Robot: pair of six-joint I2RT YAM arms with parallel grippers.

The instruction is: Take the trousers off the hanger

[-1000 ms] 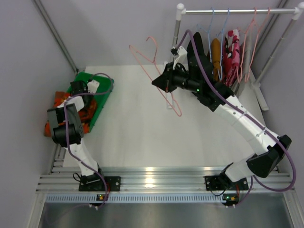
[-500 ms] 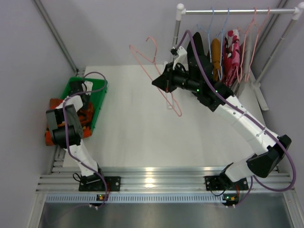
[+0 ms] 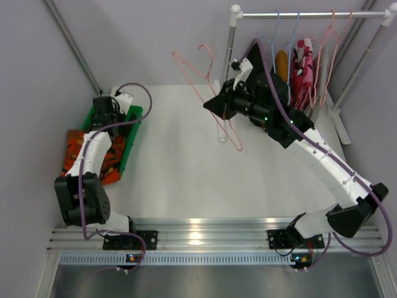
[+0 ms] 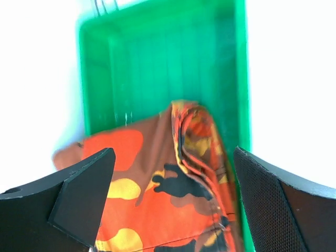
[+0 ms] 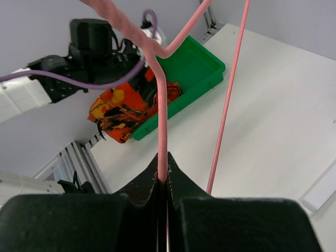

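The orange trousers with a dark pattern lie half in the green bin at the left, spilling over its near end. My left gripper hovers open just above them, its fingers apart with nothing between; the cloth lies loose below. My right gripper is shut on the wire of a bare pink hanger, held up in the air over the table's middle. More trousers hang on the rack: a mustard pair and a red-pink floral pair.
The clothes rack's rail runs along the back right, carrying blue and pink hangers. Its white foot rests on the table at the right. A slanted pole rises behind the bin.
My left gripper has opened and drawn back toward the bin's far end, leaving the orange trousers lying there. My right arm has shifted slightly up and right with the hanger.
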